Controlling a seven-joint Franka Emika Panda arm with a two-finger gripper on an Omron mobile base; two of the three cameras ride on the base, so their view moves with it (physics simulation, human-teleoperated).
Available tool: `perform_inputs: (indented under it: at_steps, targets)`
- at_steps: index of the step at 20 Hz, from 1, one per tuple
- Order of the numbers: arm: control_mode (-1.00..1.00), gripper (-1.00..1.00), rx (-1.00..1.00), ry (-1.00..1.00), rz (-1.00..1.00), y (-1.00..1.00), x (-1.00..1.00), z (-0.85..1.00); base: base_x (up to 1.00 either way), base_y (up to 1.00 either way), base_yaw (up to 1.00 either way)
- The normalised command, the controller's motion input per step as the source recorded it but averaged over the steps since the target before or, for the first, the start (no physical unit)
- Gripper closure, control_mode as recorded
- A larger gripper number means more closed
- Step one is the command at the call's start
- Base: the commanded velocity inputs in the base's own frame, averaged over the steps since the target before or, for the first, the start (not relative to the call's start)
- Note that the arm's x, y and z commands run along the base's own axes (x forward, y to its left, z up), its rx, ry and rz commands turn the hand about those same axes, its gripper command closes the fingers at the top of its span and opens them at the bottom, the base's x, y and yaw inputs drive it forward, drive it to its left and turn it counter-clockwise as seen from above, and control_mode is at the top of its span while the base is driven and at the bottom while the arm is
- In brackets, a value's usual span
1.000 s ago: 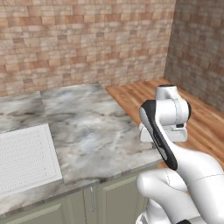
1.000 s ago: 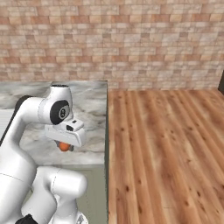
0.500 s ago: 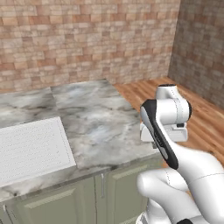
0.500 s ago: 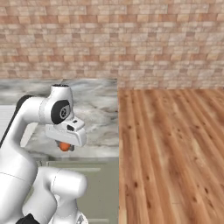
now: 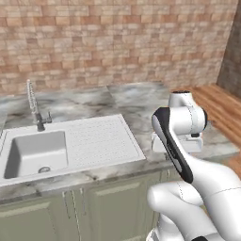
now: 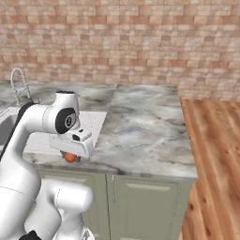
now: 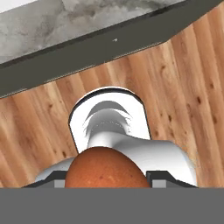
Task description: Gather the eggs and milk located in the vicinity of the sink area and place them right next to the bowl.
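gripper (image 6: 71, 158) closed on the egg (image 7: 107, 168), held just off the marble counter's (image 6: 140, 131) front edge, over open wood floor (image 7: 183, 83). sink (image 5: 33, 153) lies left; fingertips visible on either side of the egg.

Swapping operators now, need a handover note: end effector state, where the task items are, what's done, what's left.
End effector: shut on the small orange-brown oval egg, held off the front edge of the marble counter, over the wood floor.
Pale grey sink with ribbed drainboard and chrome spring faucet sits left of the arm in the left base view.
Milk carton and wooden bowl: not in these frames.
Done: egg picked up.
Left: find the bowl, set the egg beside it, then fetch the milk and place it there too.
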Motion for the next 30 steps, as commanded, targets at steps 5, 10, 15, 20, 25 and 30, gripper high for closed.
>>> perform_inputs:
  at_steps: [5,10,15,20,25,30]
  targets:
    - [1.0,1.0,0.0,0.0,0.0,0.0,0.0,0.0,-0.28,1.0,0.24]
    - [1.0,1.0,0.0,0.0,0.0,0.0,0.0,0.0,-0.26,1.0,0.1]
    - [1.0,1.0,0.0,0.0,0.0,0.0,0.0,0.0,-0.12,1.0,0.0]
    - [1.0,1.0,0.0,0.0,0.0,0.0,0.0,0.0,-0.02,1.0,-0.08]
    - [1.0,1.0,0.0,0.0,0.0,0.0,0.0,0.0,0.0,1.0,-0.14]
    - [1.0,1.0,0.0,0.0,0.0,0.0,0.0,0.0,0.0,0.97,-0.18]
